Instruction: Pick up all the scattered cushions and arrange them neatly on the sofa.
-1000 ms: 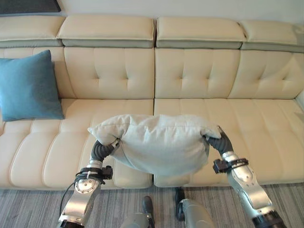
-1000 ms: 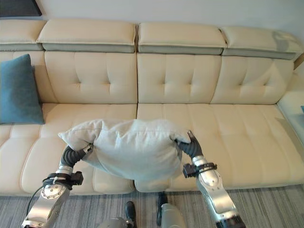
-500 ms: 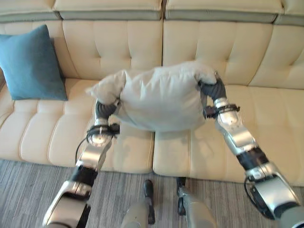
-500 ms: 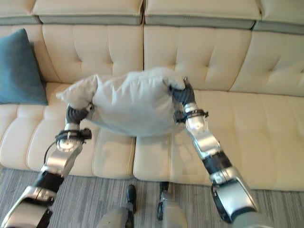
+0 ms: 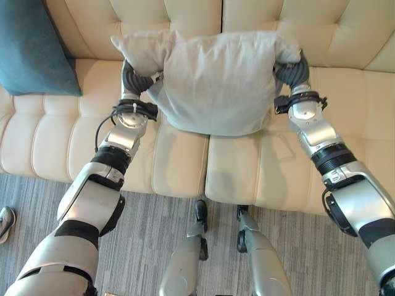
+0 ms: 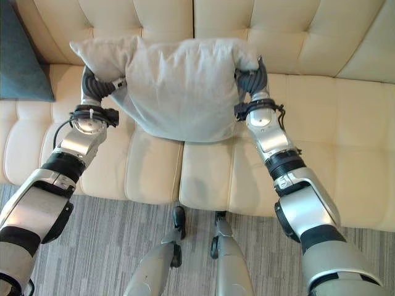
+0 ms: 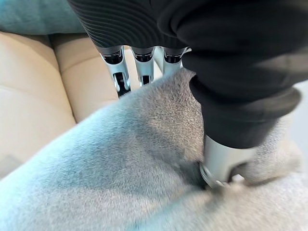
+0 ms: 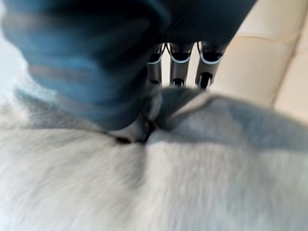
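A light grey cushion (image 5: 216, 80) hangs between my two hands over the cream sofa's seat (image 5: 55, 142), close to its backrest. My left hand (image 5: 137, 79) grips its left top corner, and in the left wrist view the thumb (image 7: 226, 159) presses into the grey cloth (image 7: 120, 168) with the fingers (image 7: 120, 77) behind the fold. My right hand (image 5: 291, 68) pinches the right top corner the same way (image 8: 139, 127). A teal cushion (image 5: 31, 43) leans against the backrest at the far left of the sofa.
The sofa's tufted backrest (image 5: 345, 31) runs across the top. Bare seat (image 5: 364, 123) lies to the right of the grey cushion. A striped grey carpet (image 5: 142, 234) covers the floor in front. A person's shoe (image 5: 5, 221) shows at the left edge.
The camera has tipped down and closer to the sofa. Both hands have carried the grey cushion forward, from the seat's front edge toward the backrest.
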Tool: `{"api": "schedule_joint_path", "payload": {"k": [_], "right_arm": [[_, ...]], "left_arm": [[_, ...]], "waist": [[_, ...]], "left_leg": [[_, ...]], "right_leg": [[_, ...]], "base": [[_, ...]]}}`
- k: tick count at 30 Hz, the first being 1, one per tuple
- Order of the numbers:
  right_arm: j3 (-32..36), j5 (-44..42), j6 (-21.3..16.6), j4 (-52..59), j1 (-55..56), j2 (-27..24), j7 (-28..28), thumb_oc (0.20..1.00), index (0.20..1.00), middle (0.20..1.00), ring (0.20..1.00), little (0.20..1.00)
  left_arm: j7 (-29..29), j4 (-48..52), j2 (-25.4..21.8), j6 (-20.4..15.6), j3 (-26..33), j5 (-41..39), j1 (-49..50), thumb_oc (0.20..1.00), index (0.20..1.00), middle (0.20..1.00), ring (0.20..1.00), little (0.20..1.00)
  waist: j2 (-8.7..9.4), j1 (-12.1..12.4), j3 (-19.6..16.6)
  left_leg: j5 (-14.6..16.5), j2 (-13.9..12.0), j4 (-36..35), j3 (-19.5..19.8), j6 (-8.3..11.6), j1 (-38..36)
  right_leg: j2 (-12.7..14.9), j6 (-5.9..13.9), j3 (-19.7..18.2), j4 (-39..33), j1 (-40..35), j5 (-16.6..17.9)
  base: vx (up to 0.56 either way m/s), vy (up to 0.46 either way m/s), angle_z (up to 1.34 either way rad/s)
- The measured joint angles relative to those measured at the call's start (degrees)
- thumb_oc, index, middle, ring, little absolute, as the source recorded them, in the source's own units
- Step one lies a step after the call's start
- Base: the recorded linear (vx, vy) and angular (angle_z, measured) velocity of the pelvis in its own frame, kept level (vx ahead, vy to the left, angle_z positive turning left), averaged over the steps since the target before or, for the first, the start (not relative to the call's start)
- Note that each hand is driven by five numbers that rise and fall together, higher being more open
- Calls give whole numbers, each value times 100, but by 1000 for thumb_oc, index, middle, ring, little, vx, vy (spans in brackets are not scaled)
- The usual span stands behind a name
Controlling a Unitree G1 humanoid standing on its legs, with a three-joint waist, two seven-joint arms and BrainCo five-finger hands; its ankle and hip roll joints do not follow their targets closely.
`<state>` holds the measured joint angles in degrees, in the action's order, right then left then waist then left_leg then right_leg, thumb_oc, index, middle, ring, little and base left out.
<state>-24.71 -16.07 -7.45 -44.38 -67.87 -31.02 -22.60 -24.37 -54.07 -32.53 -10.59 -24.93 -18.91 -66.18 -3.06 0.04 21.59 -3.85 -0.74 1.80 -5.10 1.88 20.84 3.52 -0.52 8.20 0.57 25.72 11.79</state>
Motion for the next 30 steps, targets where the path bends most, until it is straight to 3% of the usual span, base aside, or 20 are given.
{"api": "schedule_joint_path", "payload": {"k": [8, 11, 15, 17, 18, 22, 25, 29, 30], "right_arm": [[-167, 13, -6, -194, -686, -726, -51, 1000, 1000, 1000, 1000, 1000], [-108, -25, -8, 51, -520, -1113, -29, 1000, 1000, 1000, 1000, 1000], [625, -30, -121, 1116, 439, -1300, 15, 1000, 1000, 1000, 1000, 1000], [1715, 61, -143, 2643, 2091, -1309, 156, 1000, 1000, 1000, 1000, 1000], [1935, 121, -220, 2955, 2608, -1264, 194, 1000, 1000, 1000, 1000, 1000], [2834, 170, -207, 3933, 5206, -221, 1027, 1000, 1000, 1000, 1000, 1000], [2815, 266, -72, 3969, 6473, -7, 1576, 1000, 1000, 1000, 1000, 1000], [3210, 368, 17, 3260, 7775, 568, 2023, 1000, 1000, 1000, 1000, 1000], [3339, 377, 32, 2598, 8128, 849, 2154, 1000, 1000, 1000, 1000, 1000]], "left_arm": [[37, -31, -840, -27, -29, 34, -430, 1000, 1000, 1000, 1000, 1000], [92, 915, -1290, -171, 300, 34, 116, 1000, 1000, 1000, 1000, 1000], [129, 2027, -1389, -380, 1107, 44, 1405, 1000, 1000, 1000, 1000, 1000], [197, 3310, -1216, -337, 2113, 232, 3090, 1000, 1000, 1000, 1000, 1000], [205, 3547, -1147, -384, 2295, 263, 3570, 1000, 1000, 1000, 1000, 1000], [874, 3770, -407, -203, 2951, 264, 5652, 1000, 1000, 1000, 1000, 1000], [1361, 3772, -169, 26, 3024, 346, 6704, 1000, 1000, 1000, 1000, 1000], [1836, 3646, 636, 153, 3224, 428, 7738, 1000, 1000, 1000, 1000, 1000], [1989, 3230, 966, 213, 3206, 429, 8107, 1000, 1000, 1000, 1000, 1000]], "waist": [[32, 1, 1], [97, -3, 23], [194, -2, 2], [282, -20, 3], [307, -12, -3], [566, -43, -193], [696, -137, -498], [756, -270, -940], [758, -312, -1168]], "left_leg": [[0, -2, -6, -3, 0, -29], [1, 4, -19, -5, 0, -155], [1, 14, -34, -8, 1, -323], [8, 39, -121, -12, -1, -524], [7, 38, -131, -10, -2, -586], [77, 39, -333, -108, 0, -1127], [109, 29, -500, -180, 9, -1391], [136, 95, -636, -241, -32, -1734], [160, 115, -636, -349, -97, -1879]], "right_leg": [[5, -1, -16, 16, -28, 1], [9, 0, -23, 20, -152, 1], [17, 11, -40, 28, -303, -8], [-7, 97, -70, 13, -461, -73], [-12, 113, -72, 13, -517, -86], [-36, 238, -205, -63, -938, -184], [-23, 286, -239, -206, -1166, -211], [-14, 313, -364, -310, -1438, -205], [-14, 345, -455, -366, -1567, -186]], "base": [[11, -3, 1], [0, 0, 0], [31, 7, -1], [64, 3, 0], [141, 28, -4], [101, 45, -14], [18, 44, -14], [-62, 41, -15], [-187, 55, -30]]}}
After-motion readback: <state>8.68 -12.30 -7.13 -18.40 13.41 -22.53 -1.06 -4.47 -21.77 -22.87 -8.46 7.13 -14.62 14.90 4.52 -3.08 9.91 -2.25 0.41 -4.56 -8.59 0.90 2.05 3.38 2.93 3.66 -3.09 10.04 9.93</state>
